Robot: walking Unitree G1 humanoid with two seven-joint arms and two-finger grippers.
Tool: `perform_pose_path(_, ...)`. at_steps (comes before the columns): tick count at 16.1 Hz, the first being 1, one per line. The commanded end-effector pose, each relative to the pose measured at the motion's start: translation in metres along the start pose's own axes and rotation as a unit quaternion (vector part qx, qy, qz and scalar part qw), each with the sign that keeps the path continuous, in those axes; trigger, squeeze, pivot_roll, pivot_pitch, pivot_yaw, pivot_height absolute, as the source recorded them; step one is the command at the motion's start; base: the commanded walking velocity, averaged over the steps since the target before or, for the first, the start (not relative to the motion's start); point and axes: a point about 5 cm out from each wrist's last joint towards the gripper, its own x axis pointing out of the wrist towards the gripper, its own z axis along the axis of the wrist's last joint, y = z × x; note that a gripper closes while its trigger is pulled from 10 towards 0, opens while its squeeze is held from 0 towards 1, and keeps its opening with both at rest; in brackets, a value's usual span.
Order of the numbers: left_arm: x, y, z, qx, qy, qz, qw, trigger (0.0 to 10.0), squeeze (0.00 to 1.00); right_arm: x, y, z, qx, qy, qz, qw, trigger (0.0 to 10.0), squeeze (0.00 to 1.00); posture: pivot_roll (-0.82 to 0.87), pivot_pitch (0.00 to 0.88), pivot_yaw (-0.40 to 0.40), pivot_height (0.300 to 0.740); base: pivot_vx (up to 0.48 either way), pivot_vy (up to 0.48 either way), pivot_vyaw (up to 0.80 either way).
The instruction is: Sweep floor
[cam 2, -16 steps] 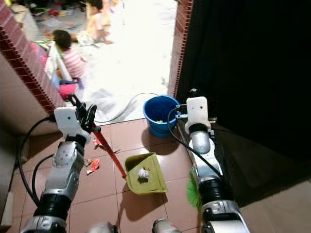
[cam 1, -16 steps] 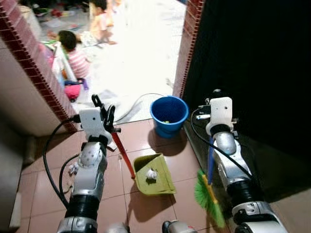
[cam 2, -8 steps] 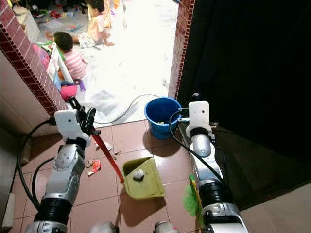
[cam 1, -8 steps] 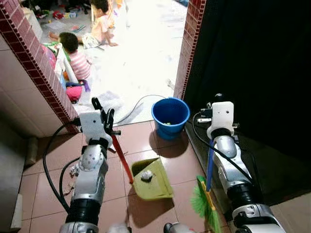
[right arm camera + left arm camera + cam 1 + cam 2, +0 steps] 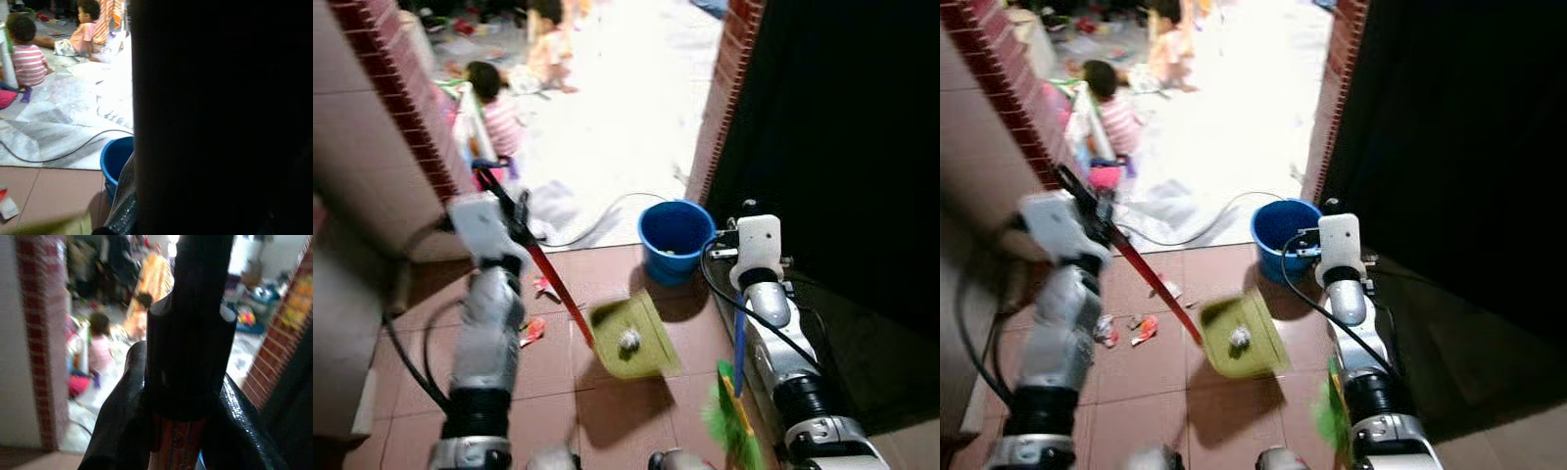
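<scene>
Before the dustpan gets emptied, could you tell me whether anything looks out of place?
Yes: scraps of litter lie on the tiles left of the dustpan, which holds one crumpled wad.

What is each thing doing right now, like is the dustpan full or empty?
Dustpan: off the floor, tilted, holding one crumpled wad.
Blue bucket: upright, open, bits inside.
Broom: upright, beside right arm.
Left gripper: shut on the dustpan's red handle.
Floor scraps: unswept.

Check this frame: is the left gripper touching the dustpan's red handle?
Touching. In the left wrist view the left gripper has its black fingers pressed against both sides of the red handle.
</scene>
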Motion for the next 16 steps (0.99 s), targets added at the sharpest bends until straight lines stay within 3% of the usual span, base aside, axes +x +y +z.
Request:
perform_pose_path(1,0.007,-0.003,0.026,-0.014,-0.052,-0.005,0.999,10.0,0.0,0.001,0.001,0.0,0.002,-0.001,0.003,1.0,10.0,0.0,-0.02,0.0,0.023,0.74,0.0,0.0,0.0)
perform_pose_path(5,0.011,-0.009,0.047,-0.033,-0.08,-0.013,0.996,10.0,0.0,0.001,0.008,0.0,0.001,-0.004,0.018,1.0,10.0,0.0,-0.01,0.0,0.02,0.74,0.0,0.0,0.0)
perform_pose_path(10,0.029,-0.019,0.086,-0.05,-0.135,-0.033,0.989,10.0,0.0,-0.001,0.014,-0.008,0.0,0.006,0.036,0.999,10.0,0.0,-0.01,0.0,0.012,0.74,0.0,0.0,0.0)
perform_pose_path(14,0.034,-0.021,0.088,-0.055,-0.135,-0.037,0.989,10.0,0.0,-0.002,0.012,-0.009,-0.003,0.009,0.033,0.999,10.0,0.0,-0.02,0.0,0.015,0.74,0.0,0.0,-0.72)
perform_pose_path(16,0.035,-0.024,0.09,-0.058,-0.135,-0.039,0.988,10.0,0.0,-0.002,0.011,-0.01,-0.007,0.009,0.036,0.999,10.0,0.0,-0.03,0.0,0.017,0.74,0.253,0.0,0.0)
